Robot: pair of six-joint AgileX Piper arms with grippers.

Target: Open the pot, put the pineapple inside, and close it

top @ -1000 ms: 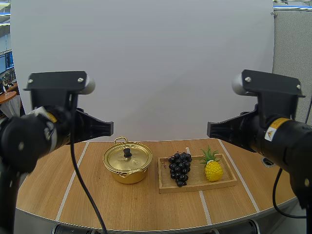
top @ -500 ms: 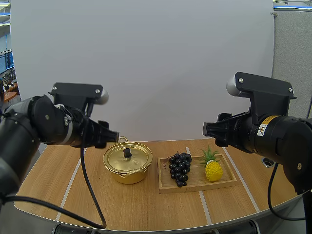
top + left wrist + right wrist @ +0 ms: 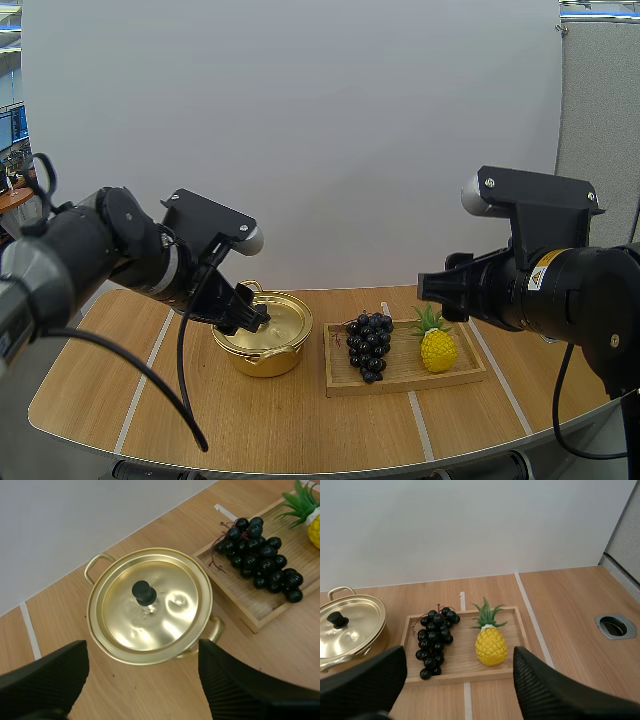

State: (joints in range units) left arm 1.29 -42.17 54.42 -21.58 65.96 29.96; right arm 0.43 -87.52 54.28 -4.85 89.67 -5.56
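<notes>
from above, the left gripper (image 3: pixel 248 312) hung over the round golden metal pot (image 3: pixel 270 352) at the left, lid on. the yellow plastic pineapple (image 3: pixel 438 348) sat at the right end of the shallow wooden tray (image 3: pixel 400 382), with the right gripper (image 3: pixel 430 290) raised on that side.

the left wrist camera showed its fingers spread wide, empty, short of the small black knob (image 3: pixel 144 592). closing off-centre could skid the lid.

the right wrist camera showed its fingers parted, empty. the pineapple seemed upright, long axis vertical, crown up.
</notes>
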